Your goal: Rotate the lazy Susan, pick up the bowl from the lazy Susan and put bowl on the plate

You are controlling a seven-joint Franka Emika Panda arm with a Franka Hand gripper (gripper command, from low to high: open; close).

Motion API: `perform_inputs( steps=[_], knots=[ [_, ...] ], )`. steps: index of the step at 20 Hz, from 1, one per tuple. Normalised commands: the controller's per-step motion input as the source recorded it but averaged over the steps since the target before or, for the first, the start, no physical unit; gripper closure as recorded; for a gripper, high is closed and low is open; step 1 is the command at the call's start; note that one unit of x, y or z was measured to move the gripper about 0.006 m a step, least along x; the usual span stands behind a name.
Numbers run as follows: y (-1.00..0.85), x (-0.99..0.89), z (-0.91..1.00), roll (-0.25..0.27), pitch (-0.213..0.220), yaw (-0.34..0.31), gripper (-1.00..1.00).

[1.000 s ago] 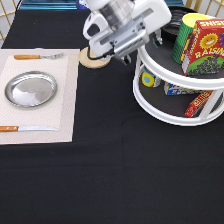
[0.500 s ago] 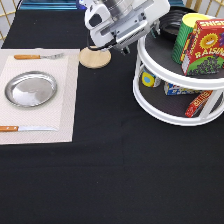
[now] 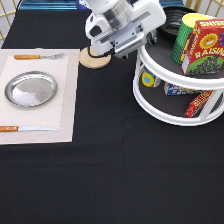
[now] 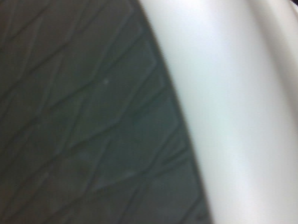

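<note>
The lazy Susan (image 3: 165, 112) stands at the exterior view's right, white with dark grey shelves. The black bowl (image 3: 172, 19) lies at the back of its top tier, partly hidden by my hand and a yellow-green can. My gripper (image 3: 148, 40) hangs over the top tier's left rim, just left of the bowl, and holds nothing that shows. The wrist view shows the dark grey shelf mat (image 4: 71, 115) and the white rim (image 4: 236, 100) from very close. The silver plate (image 3: 31, 89) sits bare on a placemat at the exterior view's left.
A raisin box (image 3: 204, 47) and a yellow-green can (image 3: 186, 31) stand on the top tier. Small packets (image 3: 175, 90) lie on the lower tier. A wooden coaster (image 3: 94, 58) lies beside the placemat (image 3: 65, 100). A fork (image 3: 37, 56) and a knife (image 3: 25, 128) flank the plate.
My gripper has barely moved and is still by the lazy Susan's top tier rim. Nothing else has moved.
</note>
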Motion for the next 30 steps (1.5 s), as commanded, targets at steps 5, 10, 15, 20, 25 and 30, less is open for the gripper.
perform_inputs(
  steps=[5, 10, 15, 20, 25, 30],
  knots=[
    [0.03, 0.75, 0.10, -0.032, 0.048, 0.058, -1.00],
    [0.04, 0.87, 0.10, -0.043, 0.060, 0.079, -1.00],
    [0.10, 0.73, 0.18, 0.000, 0.060, 0.131, -1.00],
    [0.17, 0.59, 0.23, 0.000, 0.063, 0.121, -1.00],
    [0.17, 0.35, 0.38, -0.014, 0.049, 0.099, -1.00],
    [-0.08, -0.05, 0.82, -0.061, -0.003, 0.016, -1.00]
  ],
)
